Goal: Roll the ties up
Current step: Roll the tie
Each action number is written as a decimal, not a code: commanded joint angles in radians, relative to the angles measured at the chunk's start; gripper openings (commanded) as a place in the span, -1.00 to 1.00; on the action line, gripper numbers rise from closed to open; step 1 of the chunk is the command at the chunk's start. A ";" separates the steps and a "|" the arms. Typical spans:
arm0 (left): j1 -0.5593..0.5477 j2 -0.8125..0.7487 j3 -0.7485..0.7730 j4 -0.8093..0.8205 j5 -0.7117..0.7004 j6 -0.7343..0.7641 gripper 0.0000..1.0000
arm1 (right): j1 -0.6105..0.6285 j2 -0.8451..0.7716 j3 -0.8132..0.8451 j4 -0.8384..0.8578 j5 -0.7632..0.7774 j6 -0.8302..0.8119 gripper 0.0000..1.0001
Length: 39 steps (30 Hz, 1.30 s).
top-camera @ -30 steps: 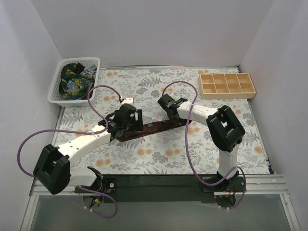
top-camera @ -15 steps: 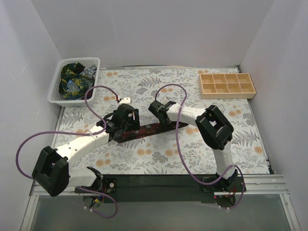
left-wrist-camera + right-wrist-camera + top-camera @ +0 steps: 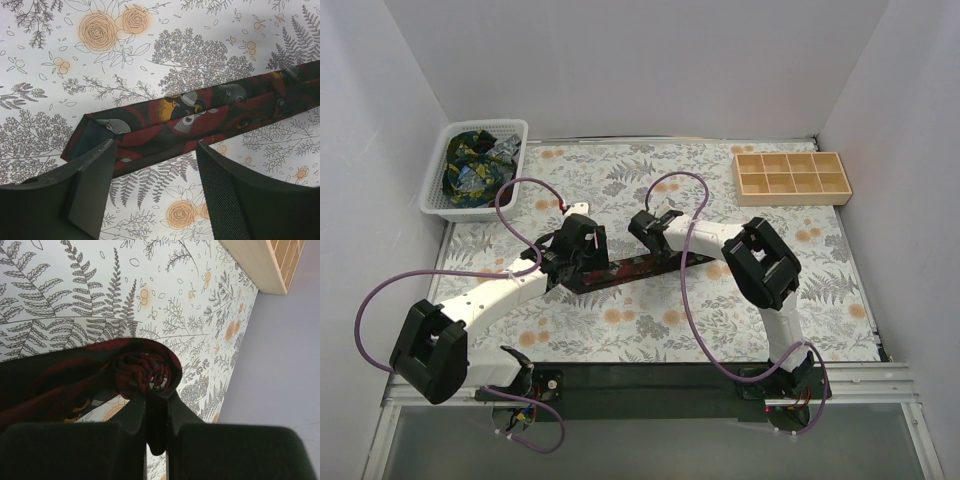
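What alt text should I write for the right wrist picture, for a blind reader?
The right gripper pinches the rolled-up end of a dark red tie, whose flat part runs off to the left over a cloth printed with ferns and flowers. A corner of a wooden box shows at top right.

Top camera's high behind the arm bases, tilted down over the whole floral table (image 3: 640, 330). Left wrist camera's in tight, looking down on the maroon tie (image 3: 200, 120), pointed end around 8 o'clock. Right wrist's closer still, on its rolled end, wooden tray (image 3: 260, 262) at 1 o'clock. All three share that tie.
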 commanded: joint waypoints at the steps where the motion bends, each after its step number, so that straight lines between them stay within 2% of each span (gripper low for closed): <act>1: 0.005 -0.011 0.000 0.002 0.011 -0.006 0.19 | 0.009 0.020 0.038 -0.049 0.054 0.073 -0.97; 13: 0.011 -0.014 -0.001 0.005 0.017 -0.006 0.18 | 0.069 0.119 0.101 -0.102 0.022 0.135 -0.97; 18: 0.012 -0.022 0.000 0.007 0.017 -0.008 0.18 | 0.078 0.141 0.110 -0.103 -0.057 0.153 -0.97; 24: 0.014 -0.030 -0.001 0.008 0.017 -0.008 0.18 | 0.078 0.132 0.124 -0.071 -0.119 0.143 -0.82; 25: 0.014 -0.030 -0.003 0.008 0.015 -0.008 0.18 | 0.078 0.128 0.122 -0.068 -0.124 0.141 -0.69; 26: 0.014 -0.030 -0.003 0.007 0.018 -0.006 0.18 | 0.078 0.122 0.117 -0.056 -0.139 0.136 -0.66; 32: 0.014 -0.025 -0.003 0.012 0.026 -0.006 0.19 | 0.078 0.087 0.110 -0.040 -0.182 0.124 -0.60; 34: 0.014 -0.025 -0.003 0.012 0.029 -0.008 0.20 | 0.077 0.078 0.107 -0.029 -0.196 0.114 -0.44; 39: 0.015 -0.021 -0.004 0.015 0.037 -0.008 0.19 | 0.078 0.046 0.105 -0.023 -0.236 0.104 -0.28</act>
